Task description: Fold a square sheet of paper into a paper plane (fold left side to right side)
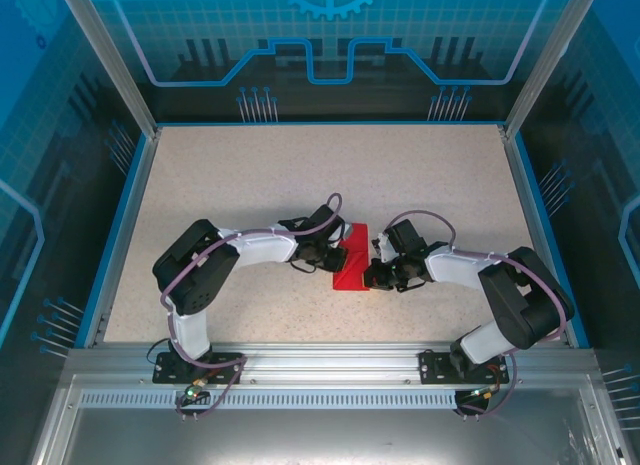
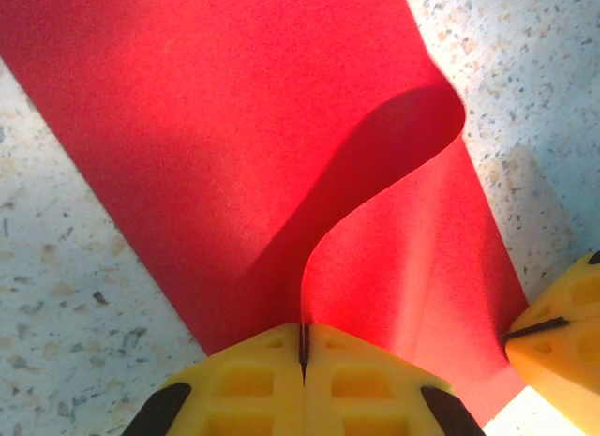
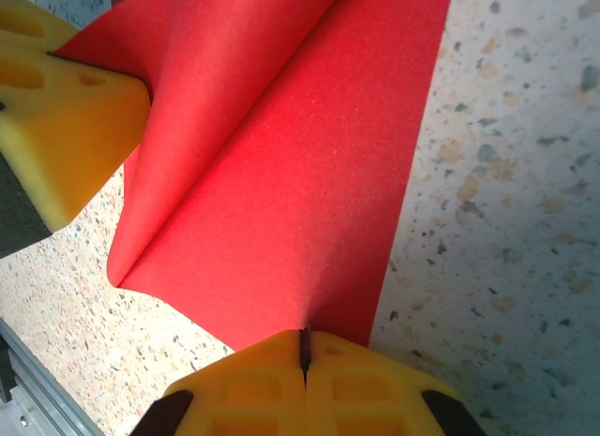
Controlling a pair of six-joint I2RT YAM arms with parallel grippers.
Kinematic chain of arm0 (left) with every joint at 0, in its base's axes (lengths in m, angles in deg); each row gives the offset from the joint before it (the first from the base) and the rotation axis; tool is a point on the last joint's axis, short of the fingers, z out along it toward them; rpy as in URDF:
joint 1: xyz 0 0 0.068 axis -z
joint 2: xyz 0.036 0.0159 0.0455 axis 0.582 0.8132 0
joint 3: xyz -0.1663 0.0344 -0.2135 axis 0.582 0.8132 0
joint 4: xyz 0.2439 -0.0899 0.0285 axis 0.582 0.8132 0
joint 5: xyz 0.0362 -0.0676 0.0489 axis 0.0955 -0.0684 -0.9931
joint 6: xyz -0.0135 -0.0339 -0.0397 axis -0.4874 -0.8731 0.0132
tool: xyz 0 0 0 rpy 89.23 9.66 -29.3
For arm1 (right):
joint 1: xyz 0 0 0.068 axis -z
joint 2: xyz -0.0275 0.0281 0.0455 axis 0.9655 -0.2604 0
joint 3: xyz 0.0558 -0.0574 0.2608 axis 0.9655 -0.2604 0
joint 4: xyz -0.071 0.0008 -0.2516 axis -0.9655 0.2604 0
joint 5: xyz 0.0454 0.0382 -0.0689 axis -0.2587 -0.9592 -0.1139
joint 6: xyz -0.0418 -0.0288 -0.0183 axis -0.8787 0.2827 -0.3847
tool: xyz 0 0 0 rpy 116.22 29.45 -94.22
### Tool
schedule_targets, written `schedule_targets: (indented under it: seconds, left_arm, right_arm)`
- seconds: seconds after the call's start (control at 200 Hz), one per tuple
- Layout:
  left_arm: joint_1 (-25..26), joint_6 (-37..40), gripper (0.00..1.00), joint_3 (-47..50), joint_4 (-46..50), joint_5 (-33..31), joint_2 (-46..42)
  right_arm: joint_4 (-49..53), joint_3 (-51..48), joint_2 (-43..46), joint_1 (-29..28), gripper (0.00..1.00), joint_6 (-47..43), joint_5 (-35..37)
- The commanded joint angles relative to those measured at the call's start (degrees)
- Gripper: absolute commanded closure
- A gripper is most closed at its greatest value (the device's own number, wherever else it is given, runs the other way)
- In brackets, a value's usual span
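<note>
Both reaching inward: left claw [image 1: 322, 257], right claw [image 1: 376, 276] each clamping shut on buckling thin bright red square paper sheet [image 1: 352, 266].

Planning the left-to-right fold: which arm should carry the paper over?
Left. The left tool grips the paper where it curls up; the right tool pinches the flatter right side, likely anchoring it.

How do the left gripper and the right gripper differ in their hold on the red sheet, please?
The left gripper pinches a flap curling up off the square sheet of paper; the right gripper pinches a flatter edge. The left gripper sits at the sheet's left, the right gripper at its right. Both are shut on it.
</note>
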Motion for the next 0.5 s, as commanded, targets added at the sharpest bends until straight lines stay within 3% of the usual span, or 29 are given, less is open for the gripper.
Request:
schedule_targets:
  seconds: [0.0, 0.495]
  left_arm:
    - [-0.5, 1.7, 0.97, -2.1, 1.4, 1.0, 1.3]
    - [-0.6, 0.8, 0.97, 0.6, 0.5, 1.6, 2.0]
  right_arm:
    - [3.8, 0.3, -1.4, -1.1, 0.99, -0.9, 1.2]
    - [3.7, 0.4, -1.4, -1.1, 0.98, -1.1, 0.8]
